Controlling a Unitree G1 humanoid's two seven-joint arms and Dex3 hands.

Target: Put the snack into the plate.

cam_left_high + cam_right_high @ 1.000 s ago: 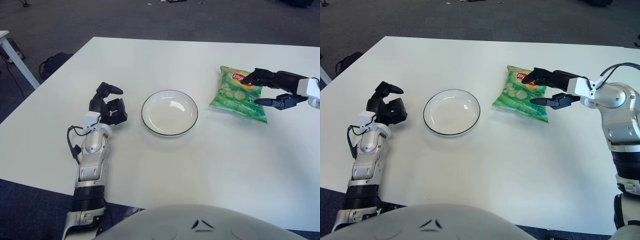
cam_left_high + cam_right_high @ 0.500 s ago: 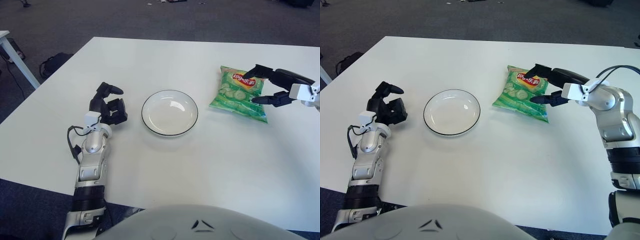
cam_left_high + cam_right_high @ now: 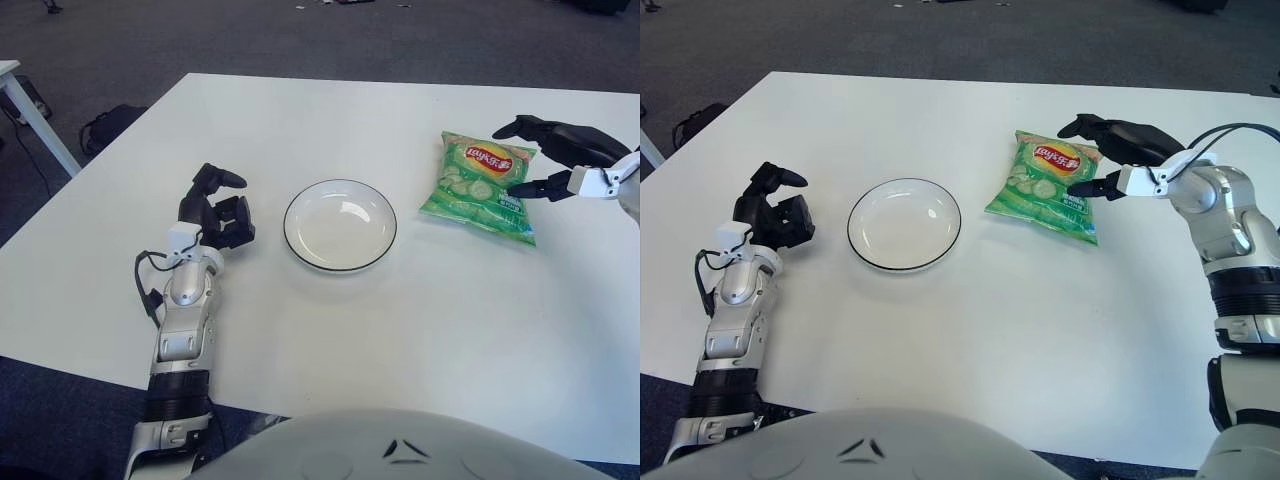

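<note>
The green snack bag (image 3: 1050, 183) lies flat on the white tabletop (image 3: 970, 330), just right of the empty plate (image 3: 904, 224). The right robot hand (image 3: 1102, 155) hovers at the bag's right edge — fingers spread, gripping nothing. The left robot hand (image 3: 774, 212) shows left of the plate — curled, holding nothing.

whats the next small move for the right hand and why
Probably keep turning the right hand above the chip bag's right edge. Its fingers are spread above that edge and hold nothing, the bag lies flat on the table, and the plate to the bag's left is bare. The left hand shows left of the plate, curled and holding nothing.
</note>
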